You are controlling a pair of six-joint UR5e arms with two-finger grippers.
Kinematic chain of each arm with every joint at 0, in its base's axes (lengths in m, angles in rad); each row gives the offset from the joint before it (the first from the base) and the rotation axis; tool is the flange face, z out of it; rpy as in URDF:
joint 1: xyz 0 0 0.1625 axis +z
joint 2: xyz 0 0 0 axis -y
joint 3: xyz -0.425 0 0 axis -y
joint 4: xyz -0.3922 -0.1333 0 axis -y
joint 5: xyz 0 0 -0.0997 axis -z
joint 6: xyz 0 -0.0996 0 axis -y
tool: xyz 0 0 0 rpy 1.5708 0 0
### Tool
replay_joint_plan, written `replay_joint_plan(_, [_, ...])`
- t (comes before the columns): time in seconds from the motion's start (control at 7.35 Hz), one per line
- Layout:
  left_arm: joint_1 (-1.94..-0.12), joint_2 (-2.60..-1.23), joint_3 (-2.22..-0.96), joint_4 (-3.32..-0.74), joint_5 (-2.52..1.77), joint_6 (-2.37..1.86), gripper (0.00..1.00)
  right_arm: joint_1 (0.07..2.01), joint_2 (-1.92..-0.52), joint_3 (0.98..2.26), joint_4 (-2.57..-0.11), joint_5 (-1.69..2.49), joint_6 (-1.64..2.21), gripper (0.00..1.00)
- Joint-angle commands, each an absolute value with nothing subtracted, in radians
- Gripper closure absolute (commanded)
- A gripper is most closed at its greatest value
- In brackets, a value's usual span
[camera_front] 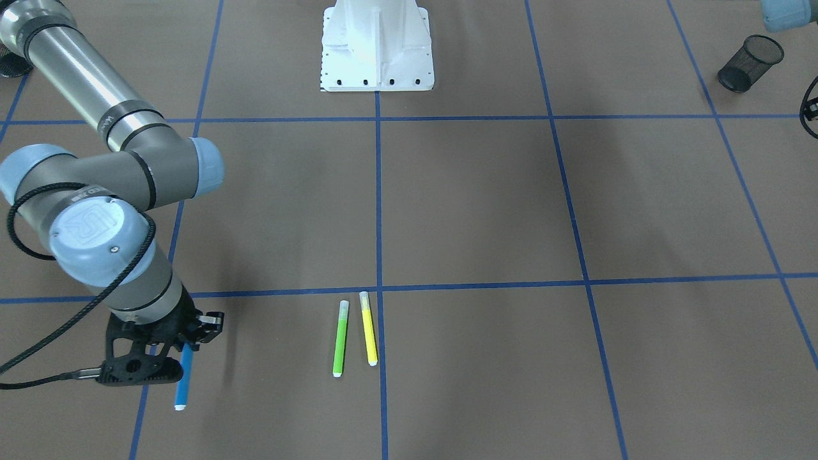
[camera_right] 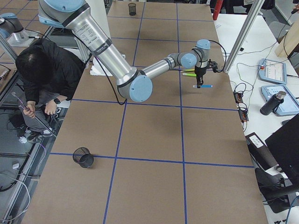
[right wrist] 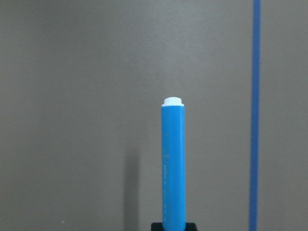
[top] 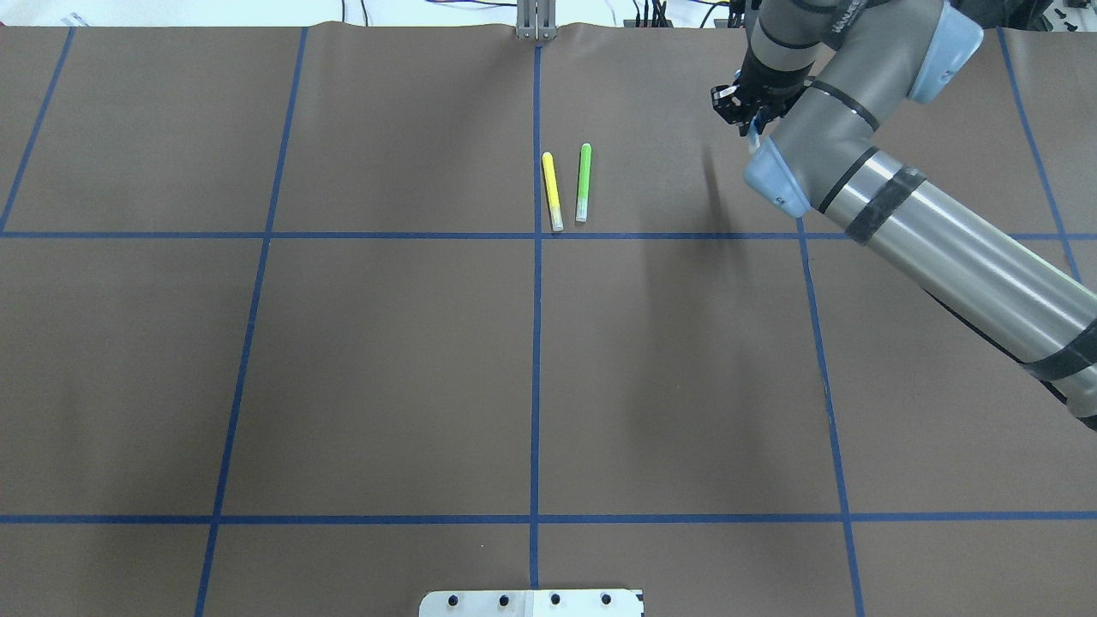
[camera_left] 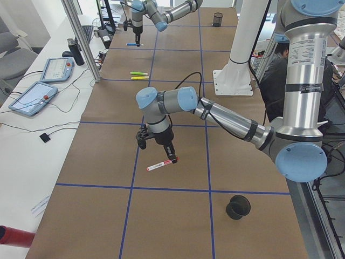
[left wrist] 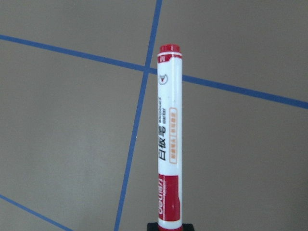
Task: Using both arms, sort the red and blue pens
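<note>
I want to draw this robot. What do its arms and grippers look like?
The right arm and left arm are round silver and grey tubes with pale blue caps on the joints. One right-arm cap carries a UR logo. The right gripper is black, with a black cable looping to it. The left gripper looks black too.

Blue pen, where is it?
The slim blue-barrelled pen is in the black right gripper, at the front-facing view's lower left, left of the green marker.
</note>
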State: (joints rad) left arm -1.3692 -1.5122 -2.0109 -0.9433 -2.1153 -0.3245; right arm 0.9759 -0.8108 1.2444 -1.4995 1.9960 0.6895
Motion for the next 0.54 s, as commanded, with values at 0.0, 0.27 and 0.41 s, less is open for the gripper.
replay_joint_plan(0.0, [-1.437, -1.363, -2.036, -0.934, -2.132, -0.321, 1.0, 1.058, -0.853, 1.323, -1.656, 1.974, 0.469, 1.0])
replay_joint_plan(0.27, [-1.55, -1.252, -2.026, -0.933, -2.177, -0.203, 1.0, 1.156, -0.89, 1.35, -1.741, 1.97, 0.26, 1.0])
replay_joint_plan(0.41, [-1.601, -1.227, -2.017, -0.922, -2.177, -0.177, 1.0, 1.207, -0.903, 1.348, -1.771, 1.971, 0.194, 1.0])
